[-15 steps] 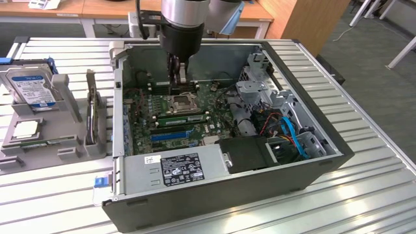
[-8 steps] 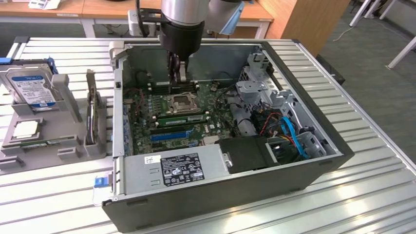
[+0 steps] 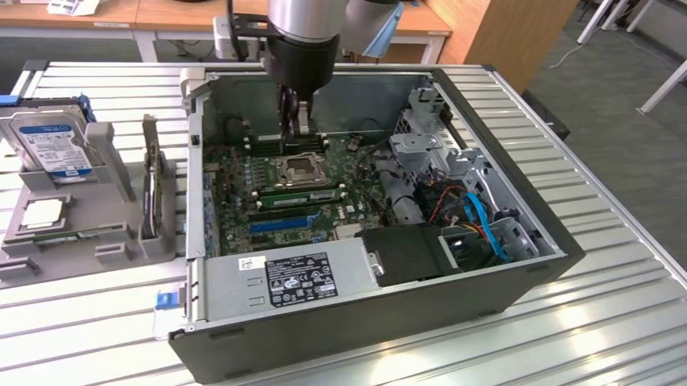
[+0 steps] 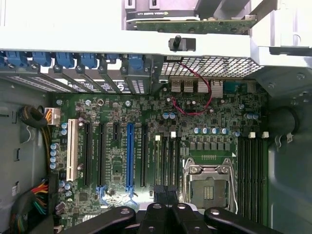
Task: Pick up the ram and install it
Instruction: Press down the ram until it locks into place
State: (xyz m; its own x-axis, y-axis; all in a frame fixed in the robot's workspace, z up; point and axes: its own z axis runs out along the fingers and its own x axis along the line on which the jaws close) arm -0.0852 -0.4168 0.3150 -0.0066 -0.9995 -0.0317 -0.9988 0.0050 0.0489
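Black gripper, jaws pressed together with nothing visibly held, hangs inside the computer case over the motherboard, near the memory slots. What looks like the ram stands on its long edge in the grey tray, well apart at the exterior view's left. Judged light, stiff and fragile; best pinched across its flat faces at mid-length.

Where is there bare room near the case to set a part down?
Bare slatted table lies in front of the computer case and along its right in the exterior view. It is crowded left of the case: the grey fixture holds a hard drive.
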